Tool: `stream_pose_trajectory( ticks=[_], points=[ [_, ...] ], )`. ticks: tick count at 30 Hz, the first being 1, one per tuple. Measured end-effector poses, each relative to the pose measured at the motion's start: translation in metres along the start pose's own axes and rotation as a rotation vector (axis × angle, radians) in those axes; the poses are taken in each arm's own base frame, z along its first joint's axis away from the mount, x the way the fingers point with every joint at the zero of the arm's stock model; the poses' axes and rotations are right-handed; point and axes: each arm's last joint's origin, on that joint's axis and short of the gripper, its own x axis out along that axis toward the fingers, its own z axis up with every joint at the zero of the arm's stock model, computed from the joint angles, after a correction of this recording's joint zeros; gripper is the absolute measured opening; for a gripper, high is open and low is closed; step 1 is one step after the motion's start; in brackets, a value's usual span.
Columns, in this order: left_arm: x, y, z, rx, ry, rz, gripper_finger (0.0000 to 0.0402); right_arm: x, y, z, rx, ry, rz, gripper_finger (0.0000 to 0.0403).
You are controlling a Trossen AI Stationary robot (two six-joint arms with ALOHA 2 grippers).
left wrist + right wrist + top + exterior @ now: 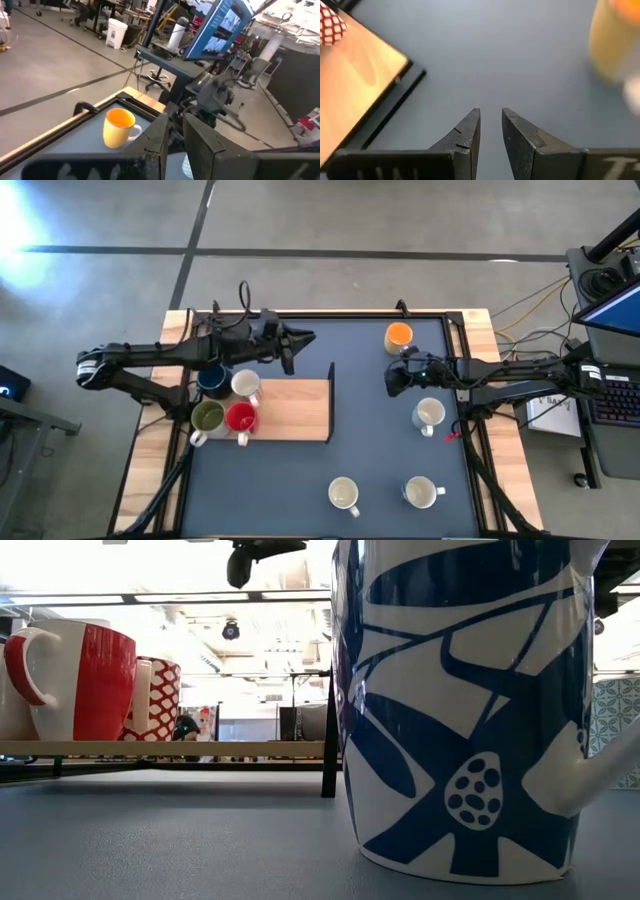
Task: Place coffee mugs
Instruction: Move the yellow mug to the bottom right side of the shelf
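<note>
Four coffee mugs stand on a raised wooden board (295, 408): dark blue (211, 380), one white with a red lattice (245, 385), olive green (207, 416) and red (240, 418). An orange mug (398, 336) stands on the mat at the far right. More white mugs (429, 415) (344, 495) (421, 492) stand toward the near right. My left gripper (305, 338) hangs high over the board's far edge, pointing level at the orange mug (120, 127), fingers slightly apart and empty. My right gripper (390, 380) hovers between board and orange mug, narrowly open and empty.
The dark mat (380, 470) lies bare between the board and the near mugs. A black upright (331, 370) stands at the board's right far corner. A blue-patterned white mug (470, 710) fills the low view. Desks and monitors stand beyond the table's right edge.
</note>
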Motion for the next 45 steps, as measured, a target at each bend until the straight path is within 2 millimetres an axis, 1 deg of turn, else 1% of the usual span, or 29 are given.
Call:
stream_pose_trajectory(
  ticks=[2, 5, 8, 10, 13, 19, 23, 26, 28, 31, 34, 38, 42, 45],
  points=[
    [0.005, -0.002, -0.003, -0.006, -0.001, -0.01, 0.0041, 0.001, 0.002, 0.005, -0.095, -0.08, -0.018, 0.0068],
    [0.011, -0.005, -0.007, -0.033, -0.01, -0.024, 0.0041, 0.001, 0.001, 0.007, -0.241, -0.122, -0.076, 0.0068],
    [0.017, -0.006, -0.011, -0.045, -0.016, -0.032, 0.0041, 0.0, 0.002, 0.012, -0.223, -0.2, -0.119, 0.0068],
    [0.02, -0.007, -0.013, -0.044, -0.008, -0.031, 0.0041, 0.0, 0.004, 0.015, -0.195, -0.233, -0.107, 0.0068],
    [0.024, -0.009, -0.011, -0.024, -0.01, -0.032, 0.0041, -0.001, 0.007, 0.019, -0.175, -0.272, -0.08, 0.0068],
    [0.024, -0.016, 0.006, 0.079, -0.012, -0.031, 0.0041, -0.004, 0.016, 0.031, -0.173, -0.312, -0.057, 0.0068],
    [0.018, -0.02, 0.022, 0.167, 0.053, -0.003, 0.0041, -0.008, 0.023, 0.041, -0.157, -0.339, -0.038, 0.0068],
    [0.012, -0.022, 0.033, 0.212, 0.128, 0.064, 0.0041, -0.008, 0.024, 0.047, -0.156, -0.344, -0.048, 0.0068],
    [0.008, -0.023, 0.04, 0.231, 0.17, 0.095, 0.0041, -0.007, 0.021, 0.052, -0.099, -0.315, -0.086, 0.0068],
    [0.002, -0.025, 0.049, 0.249, 0.214, 0.125, 0.0041, -0.005, 0.009, 0.058, -0.015, -0.225, -0.192, 0.0068],
    [-0.003, -0.025, 0.053, 0.259, 0.254, 0.139, 0.0041, -0.003, 0.002, 0.069, 0.01, -0.144, -0.242, 0.0069],
    [-0.006, -0.024, 0.053, 0.265, 0.283, 0.147, 0.0041, 0.006, -0.004, 0.082, 0.019, -0.052, -0.211, 0.0086],
    [-0.006, -0.023, 0.049, 0.264, 0.309, 0.155, 0.0041, 0.019, -0.006, 0.094, 0.038, 0.025, -0.145, 0.0114],
    [-0.007, -0.022, 0.045, 0.269, 0.338, 0.161, 0.0041, 0.027, -0.006, 0.1, 0.049, 0.087, -0.149, 0.0137]
  ],
)
